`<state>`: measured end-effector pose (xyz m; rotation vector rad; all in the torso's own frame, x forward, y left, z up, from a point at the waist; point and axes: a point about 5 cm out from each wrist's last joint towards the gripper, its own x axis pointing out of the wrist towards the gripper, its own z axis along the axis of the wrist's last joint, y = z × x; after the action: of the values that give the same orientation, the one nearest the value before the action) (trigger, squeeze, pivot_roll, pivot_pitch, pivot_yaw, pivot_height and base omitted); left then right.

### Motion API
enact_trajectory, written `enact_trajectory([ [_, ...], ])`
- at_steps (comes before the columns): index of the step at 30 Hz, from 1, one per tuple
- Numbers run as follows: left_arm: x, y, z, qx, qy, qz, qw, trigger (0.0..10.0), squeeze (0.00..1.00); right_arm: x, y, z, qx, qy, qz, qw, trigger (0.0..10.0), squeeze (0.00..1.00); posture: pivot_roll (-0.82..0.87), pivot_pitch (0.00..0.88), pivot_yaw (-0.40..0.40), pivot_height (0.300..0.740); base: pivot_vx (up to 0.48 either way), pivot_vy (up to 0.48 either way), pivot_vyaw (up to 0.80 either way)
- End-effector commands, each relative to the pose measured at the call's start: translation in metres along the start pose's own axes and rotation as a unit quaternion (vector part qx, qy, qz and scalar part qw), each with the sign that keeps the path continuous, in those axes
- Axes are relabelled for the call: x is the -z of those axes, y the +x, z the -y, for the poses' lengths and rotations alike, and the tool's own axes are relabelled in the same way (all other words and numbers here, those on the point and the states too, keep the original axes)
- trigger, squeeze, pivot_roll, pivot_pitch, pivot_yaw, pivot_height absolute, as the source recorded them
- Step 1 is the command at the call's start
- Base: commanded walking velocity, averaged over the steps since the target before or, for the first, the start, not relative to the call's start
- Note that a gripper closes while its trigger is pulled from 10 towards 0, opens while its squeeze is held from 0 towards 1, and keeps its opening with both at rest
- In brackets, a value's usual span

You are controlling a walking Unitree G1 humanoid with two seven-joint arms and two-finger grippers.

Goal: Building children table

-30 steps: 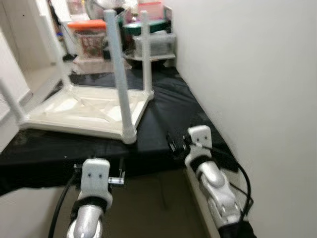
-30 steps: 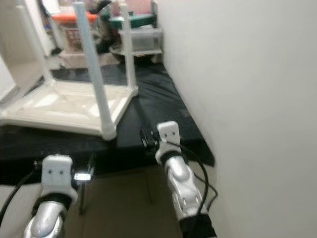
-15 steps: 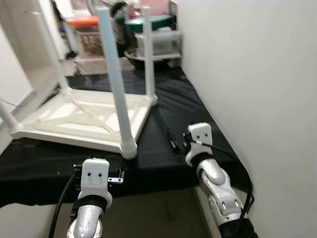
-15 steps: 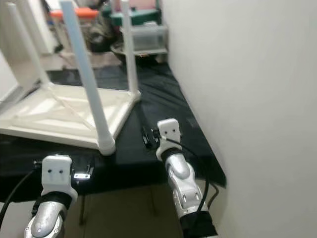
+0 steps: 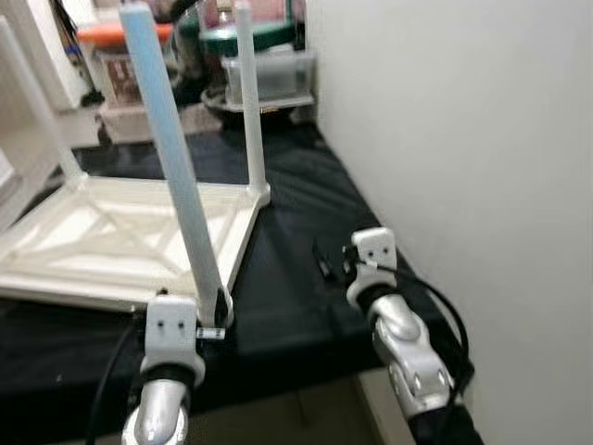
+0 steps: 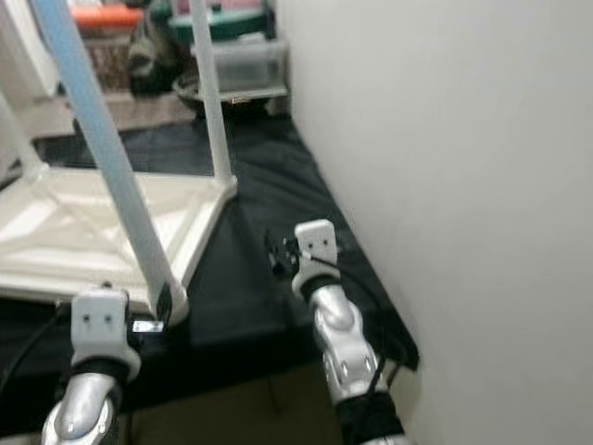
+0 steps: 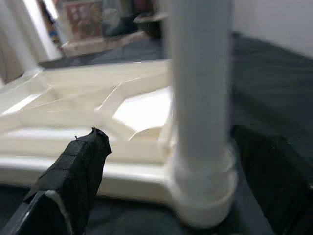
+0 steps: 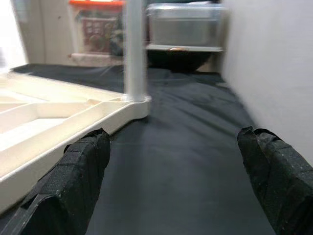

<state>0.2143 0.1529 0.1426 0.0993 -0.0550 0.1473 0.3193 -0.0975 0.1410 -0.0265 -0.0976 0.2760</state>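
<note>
The white table (image 5: 120,241) lies upside down on the black surface (image 5: 296,269), legs up. Likely light, rigid, slippery plastic. Left tool (image 7: 161,186) gapes around the nearest leg (image 5: 176,204), ungripped; right tool (image 8: 171,166) wide open, empty.

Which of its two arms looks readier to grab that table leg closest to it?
The left. The left gripper is open with its fingers either side of the near leg at its base. The right gripper, also open, faces bare black cloth, off to the side.
</note>
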Motion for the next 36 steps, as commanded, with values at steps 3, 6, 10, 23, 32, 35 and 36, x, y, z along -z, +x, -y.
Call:
enact_trajectory([
  [3, 0.005, -0.001, -0.004, -0.005, 0.012, -0.012, 1.0, 10.0, 0.0, 0.0, 0.002, -0.004, -0.011, -0.002, 0.002, 1.0, 10.0, 0.0, 0.01, 0.0, -0.016, 0.734, 0.0, 0.0, 0.21],
  [6, 0.004, -0.001, -0.003, -0.001, 0.011, -0.011, 1.0, 10.0, 0.0, 0.0, 0.003, -0.002, -0.007, -0.004, -0.001, 1.0, 10.0, 0.0, 0.01, 0.0, -0.017, 0.734, 0.0, 0.0, 0.76],
  [10, 0.005, -0.002, -0.001, 0.002, 0.01, -0.013, 1.0, 10.0, 0.0, 0.0, 0.005, 0.003, 0.0, -0.01, -0.002, 1.0, 10.0, 0.0, 0.01, 0.0, -0.017, 0.734, 0.0, 0.0, 0.8],
  [23, 0.005, -0.003, 0.001, 0.007, 0.0, -0.017, 1.0, 10.0, 0.0, -0.003, 0.011, 0.027, 0.065, -0.011, -0.013, 0.998, 10.0, 0.0, 0.01, 0.0, -0.016, 0.734, 0.0, 0.0, 0.1],
  [32, 0.007, -0.004, 0.001, 0.013, 0.004, -0.02, 1.0, 10.0, 0.0, -0.005, 0.03, 0.049, -0.047, 0.045, -0.047, 0.997, 10.0, 0.0, 0.01, 0.006, -0.012, 0.734, 0.0, 0.0, 0.0],
  [35, 0.012, -0.007, 0.002, 0.028, 0.002, -0.032, 0.999, 10.0, 0.0, -0.009, 0.032, 0.067, -0.109, 0.016, -0.069, 0.992, 10.0, 0.0, 0.01, 0.01, -0.011, 0.734, 0.0, 0.0, 0.0],
  [36, 0.012, -0.007, 0.002, 0.028, 0.002, -0.032, 0.999, 10.0, 0.0, -0.009, 0.032, 0.067, -0.109, 0.016, -0.069, 0.992, 10.0, 0.0, 0.01, 0.01, -0.011, 0.734, 0.0, 0.0, 0.0],
])
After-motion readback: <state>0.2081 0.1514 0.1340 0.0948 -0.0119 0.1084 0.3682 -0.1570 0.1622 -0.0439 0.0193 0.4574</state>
